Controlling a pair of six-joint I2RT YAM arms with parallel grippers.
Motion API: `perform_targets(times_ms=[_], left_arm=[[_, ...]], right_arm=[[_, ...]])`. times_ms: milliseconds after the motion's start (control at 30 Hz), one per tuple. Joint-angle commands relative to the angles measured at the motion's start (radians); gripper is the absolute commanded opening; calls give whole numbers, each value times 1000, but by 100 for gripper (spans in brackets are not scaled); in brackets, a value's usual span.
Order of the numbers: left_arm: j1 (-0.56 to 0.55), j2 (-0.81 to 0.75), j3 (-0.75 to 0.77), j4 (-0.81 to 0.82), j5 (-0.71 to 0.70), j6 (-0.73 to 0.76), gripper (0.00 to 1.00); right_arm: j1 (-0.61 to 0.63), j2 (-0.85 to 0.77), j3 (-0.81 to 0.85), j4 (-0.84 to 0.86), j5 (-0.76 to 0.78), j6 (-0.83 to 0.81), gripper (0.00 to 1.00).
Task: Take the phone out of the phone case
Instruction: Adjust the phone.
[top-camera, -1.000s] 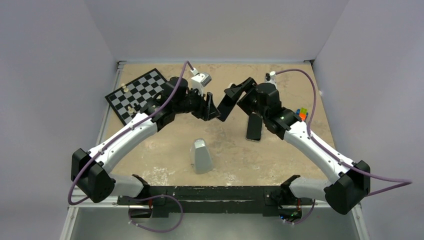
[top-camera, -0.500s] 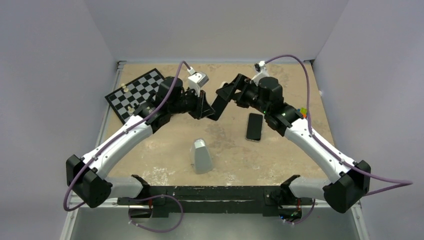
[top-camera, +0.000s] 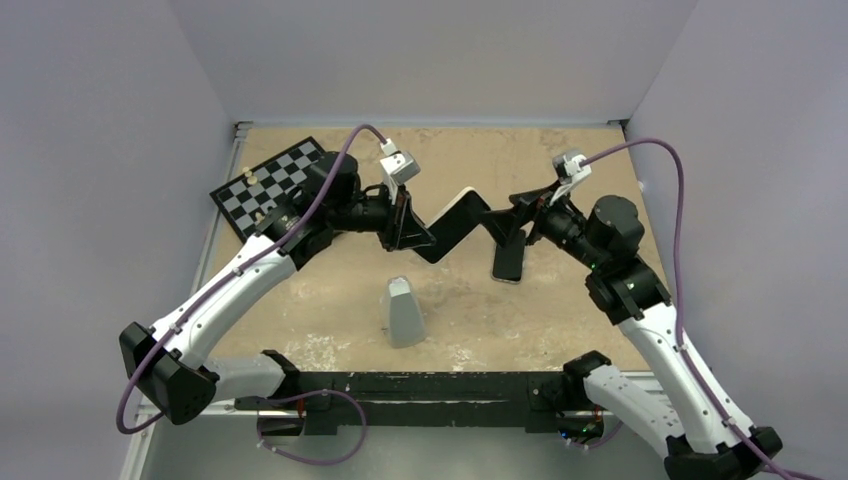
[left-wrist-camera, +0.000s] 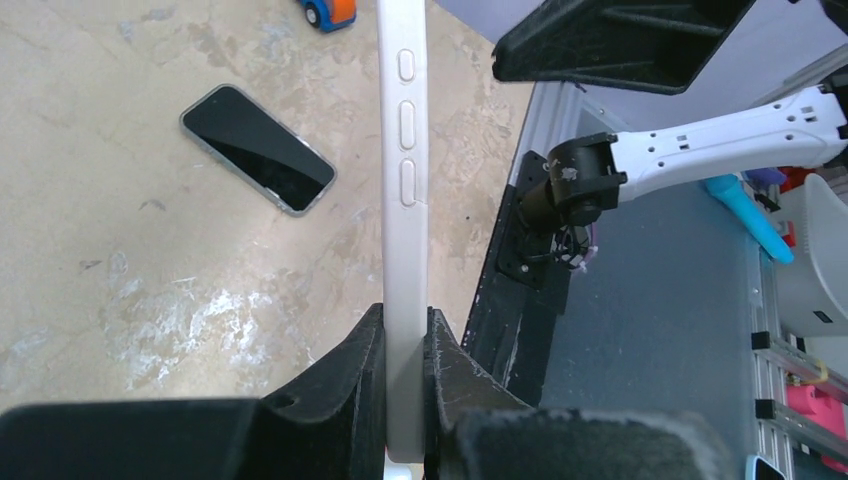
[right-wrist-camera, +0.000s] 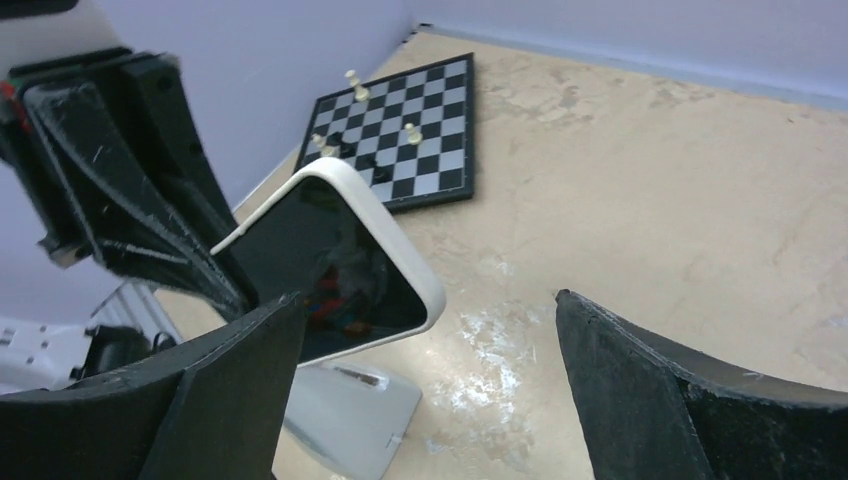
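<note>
My left gripper (top-camera: 418, 232) is shut on one end of the phone (top-camera: 450, 228) and holds it in the air, edge-on to its own camera. The phone sits inside the phone case (top-camera: 463, 195), whose whitish rim with three side buttons shows in the left wrist view (left-wrist-camera: 405, 200) between the fingers (left-wrist-camera: 345, 375). In the right wrist view the glossy black screen (right-wrist-camera: 335, 265) and pale rim (right-wrist-camera: 405, 260) face me. My right gripper (top-camera: 505, 212) is open and empty, its jaws wide apart just off the phone's free end (right-wrist-camera: 430, 298).
A second black phone with a silvery rim (top-camera: 508, 262) lies flat on the table below the right gripper, also in the left wrist view (left-wrist-camera: 257, 148). A grey tapered block (top-camera: 405, 312) stands at mid-front. A chessboard (top-camera: 270, 185) with pieces lies back left. Small toys (left-wrist-camera: 325, 10) lie at the far right.
The right arm has swung back to the right and turned, so its open gripper now faces the phone's free end. The left gripper has shifted slightly with the cased phone.
</note>
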Motion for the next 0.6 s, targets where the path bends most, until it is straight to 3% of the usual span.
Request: perform_targets(times_ms=[0, 167, 267, 467, 533, 567], left_arm=[[15, -1, 83, 53, 129, 13, 0], [47, 16, 111, 56, 274, -16, 0], [50, 24, 111, 74, 326, -29, 0], [49, 16, 100, 104, 358, -43, 0], [50, 13, 98, 109, 352, -45, 0], [52, 9, 95, 113, 343, -49, 0]], right_arm=[[-41, 40, 24, 24, -279, -62, 97], [-74, 80, -11, 161, -608, -6, 82], [-81, 76, -60, 378, -700, 116, 79], [-81, 122, -120, 709, -767, 366, 53], [-81, 128, -143, 786, -726, 440, 29], [-81, 133, -141, 791, -710, 455, 10]])
